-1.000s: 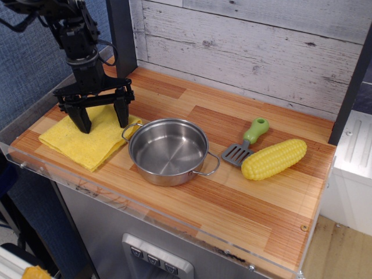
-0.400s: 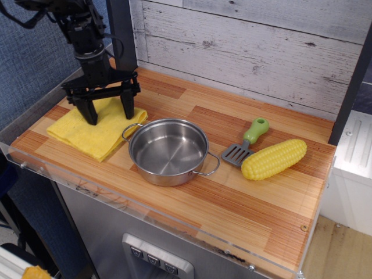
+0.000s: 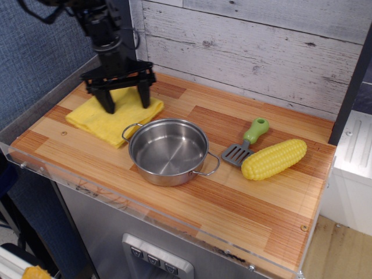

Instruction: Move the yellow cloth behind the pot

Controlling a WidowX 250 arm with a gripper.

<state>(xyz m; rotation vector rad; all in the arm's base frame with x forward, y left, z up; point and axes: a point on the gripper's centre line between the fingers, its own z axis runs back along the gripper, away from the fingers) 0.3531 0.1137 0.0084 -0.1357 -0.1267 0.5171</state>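
Note:
The yellow cloth (image 3: 96,119) lies flat on the wooden counter, to the left of and slightly behind the pot (image 3: 168,152); its right corner is next to the pot's left loop handle. The pot is shiny steel, empty and upright in the middle of the counter. My gripper (image 3: 126,107) points straight down over the cloth's back half. Its jaws stand wide apart, and both black fingertips (image 3: 108,108) rest on the cloth.
A green-handled metal spatula (image 3: 247,139) and a yellow corn cob (image 3: 274,158) lie right of the pot. A wood-plank wall (image 3: 250,52) stands behind the counter, with a dark post (image 3: 119,29) at the back left. The clear counter edge (image 3: 116,200) runs along the front.
My gripper has moved back and to the right, and the yellow cloth has slid with it from the front left corner toward the back. The pot has not moved.

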